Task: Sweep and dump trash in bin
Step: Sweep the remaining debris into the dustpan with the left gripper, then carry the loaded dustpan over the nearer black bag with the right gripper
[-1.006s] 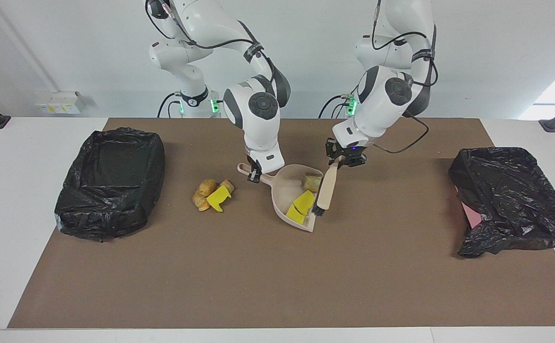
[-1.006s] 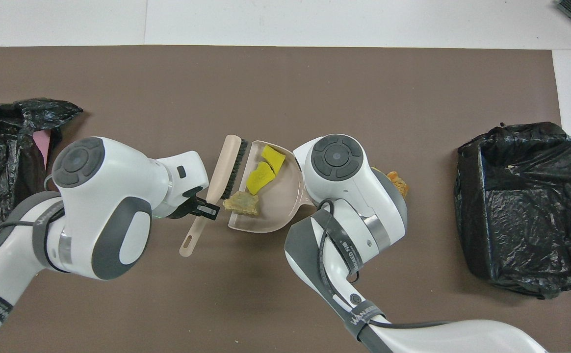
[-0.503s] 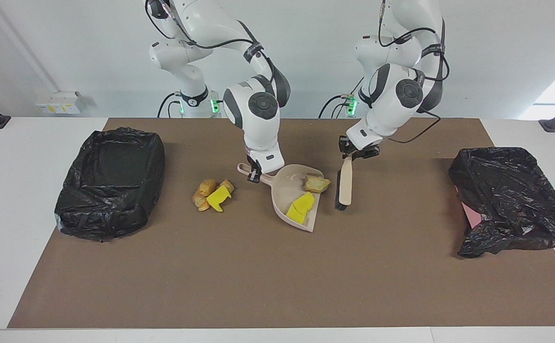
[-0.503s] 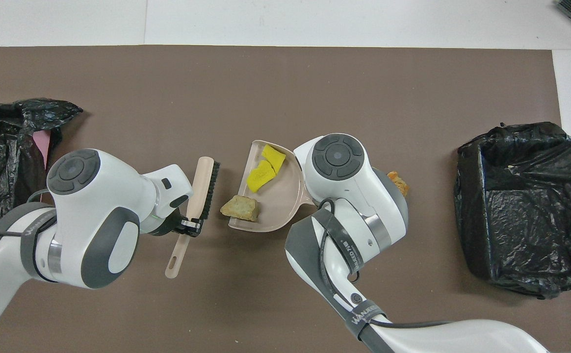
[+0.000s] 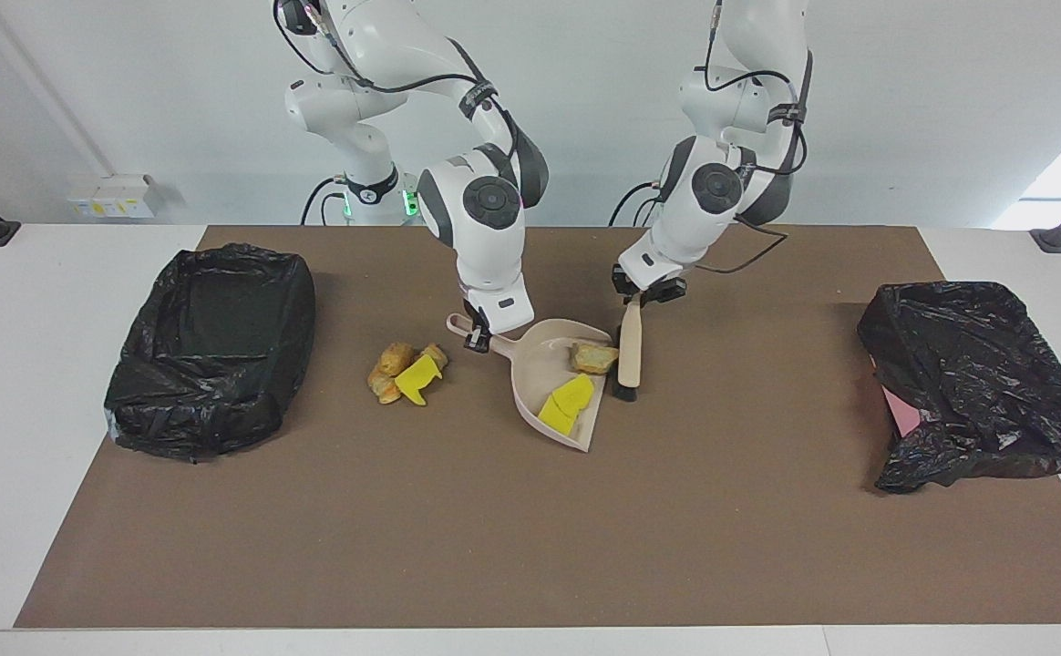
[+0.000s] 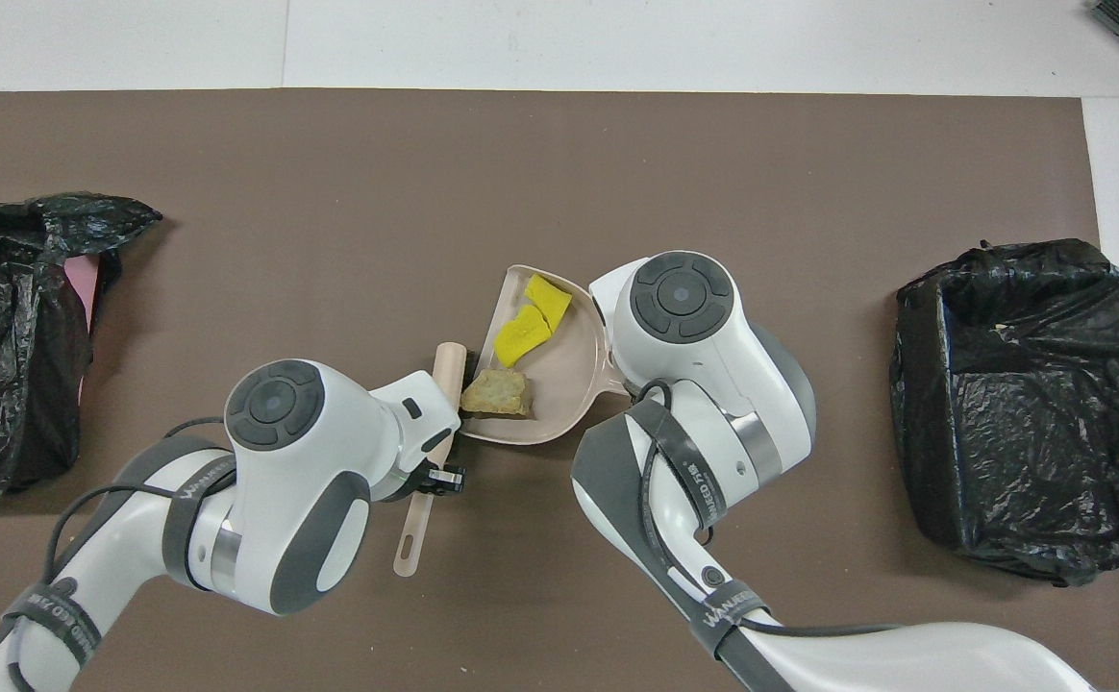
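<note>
White tabletop carries a brown mat on which all the work sits, with a black-lined bin near the mat's edge at the right arm's end and a crumpled black bag over a pink item at the left arm's end. Right gripper is closed on the handle of the beige dustpan, which sits about mid-mat with its open lip turned toward the left arm's end, presumably so that scraps can be pushed straight in. Left gripper is clamped shut on the handle of the beige brush, held nearly level with its black bristles down at the mat, just beside the pan's lip; this posture suits a stroke into the pan. Trash is split in two lots: two yellow sponge bits and one tan bread lump lie inside the pan, the lump close by the brush, while a second pile of orange-brown lumps and a yellow bit lies on the mat beside the pan's handle, between pan and lined bin. Judgement: sweeping is partly done; the second pile is not yet collected and nothing has visibly been dumped. Risk noted: tilting the pan early could spill the loose lump.
</note>
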You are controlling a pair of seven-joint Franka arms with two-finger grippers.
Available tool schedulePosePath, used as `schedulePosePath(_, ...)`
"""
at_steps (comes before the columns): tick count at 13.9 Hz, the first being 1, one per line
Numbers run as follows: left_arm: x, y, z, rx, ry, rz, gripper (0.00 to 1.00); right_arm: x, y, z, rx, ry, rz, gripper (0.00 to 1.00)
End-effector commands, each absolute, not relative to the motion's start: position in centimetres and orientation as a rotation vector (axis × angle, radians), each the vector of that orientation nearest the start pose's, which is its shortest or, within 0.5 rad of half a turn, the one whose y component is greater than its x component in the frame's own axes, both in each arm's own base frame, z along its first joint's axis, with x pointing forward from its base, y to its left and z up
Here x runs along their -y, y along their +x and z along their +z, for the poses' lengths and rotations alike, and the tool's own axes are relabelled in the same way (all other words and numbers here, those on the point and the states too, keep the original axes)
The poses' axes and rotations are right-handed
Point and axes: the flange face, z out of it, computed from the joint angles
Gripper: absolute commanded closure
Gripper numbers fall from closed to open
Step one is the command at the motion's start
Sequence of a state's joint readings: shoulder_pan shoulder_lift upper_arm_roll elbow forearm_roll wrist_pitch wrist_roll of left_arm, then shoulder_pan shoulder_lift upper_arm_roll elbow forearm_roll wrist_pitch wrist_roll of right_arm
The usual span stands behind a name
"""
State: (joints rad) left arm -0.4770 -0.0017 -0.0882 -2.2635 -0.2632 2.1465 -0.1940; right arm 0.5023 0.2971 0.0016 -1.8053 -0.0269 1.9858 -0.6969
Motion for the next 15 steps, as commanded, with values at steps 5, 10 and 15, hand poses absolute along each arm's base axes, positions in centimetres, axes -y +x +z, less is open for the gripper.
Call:
schedulePosePath(5, 25.0, 45.7, 35.6, -0.165, -3.317, 0.268, 1.0, -29.3, 54.2, 37.6, 1.818, -2.585, 0.175, 1.0)
schedulePosePath(10, 21.4, 46.3, 35.2, -0.114, -3.271, 0.265, 1.0, -23.3, 56.3, 43.5, 1.737, -2.65, 0.04, 1.0)
schedulePosePath(15, 26.1, 42.2, 35.9, -0.033, -3.247, 0.249, 1.0, -12.1, 55.9, 52.2, 1.551, -2.779, -0.021, 1.0)
